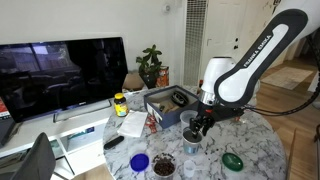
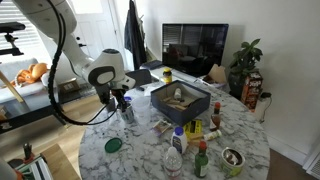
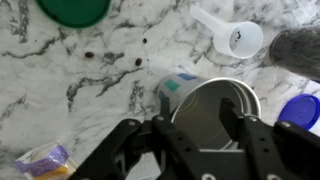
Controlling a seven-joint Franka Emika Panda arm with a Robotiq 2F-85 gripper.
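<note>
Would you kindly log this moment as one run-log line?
jaws: apart, over tin can, contact unclear | nearby: green lid, white scoop

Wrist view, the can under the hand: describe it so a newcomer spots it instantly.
On the round marble table, look below the robot's hand. An open metal can stands upright there, with a white and teal label. Its shiny hollow cylinder sets it apart from the white scoop and the flat green lid nearby.
</note>
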